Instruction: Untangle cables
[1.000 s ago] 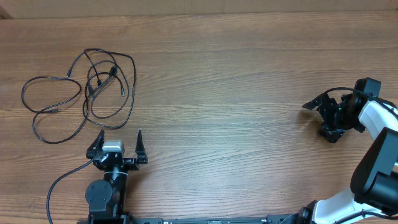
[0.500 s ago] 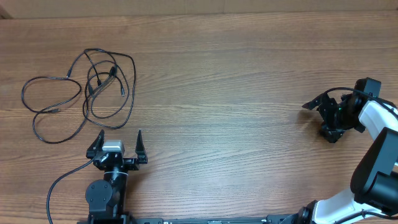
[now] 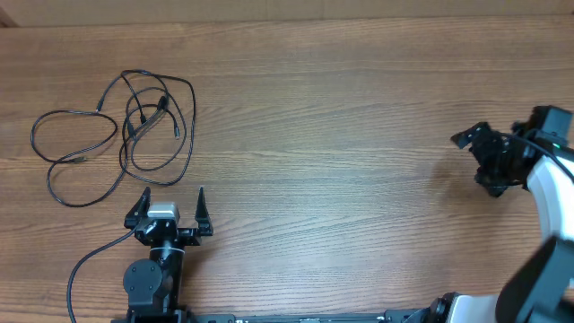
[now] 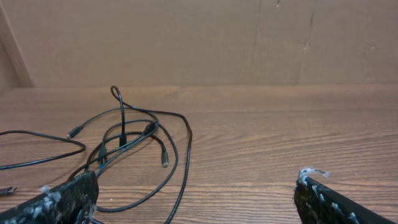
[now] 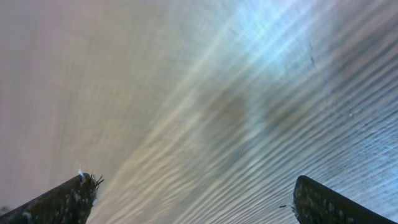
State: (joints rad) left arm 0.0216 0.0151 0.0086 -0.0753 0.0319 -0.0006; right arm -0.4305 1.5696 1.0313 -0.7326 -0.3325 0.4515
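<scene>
Wooden table (image 3: pixel 341 108) fills the overhead view. Right arm (image 3: pixel 549 175) at the 3 o'clock edge, right gripper (image 3: pixel 480 164) released, jaws spread wide, nothing between them. Its wrist view is blurred, only wood grain past the fingers (image 5: pixel 56 202). Left gripper (image 3: pixel 172 196) at 7 o'clock, also released and empty, fingertips (image 4: pixel 59 199) wide apart over bare wood. Cables (image 3: pixel 160 103) lie flat on the table at 10 o'clock: thin black cords in overlapping loops, small plug ends showing. They sit near the left gripper at its 11 o'clock, not touching it.
</scene>
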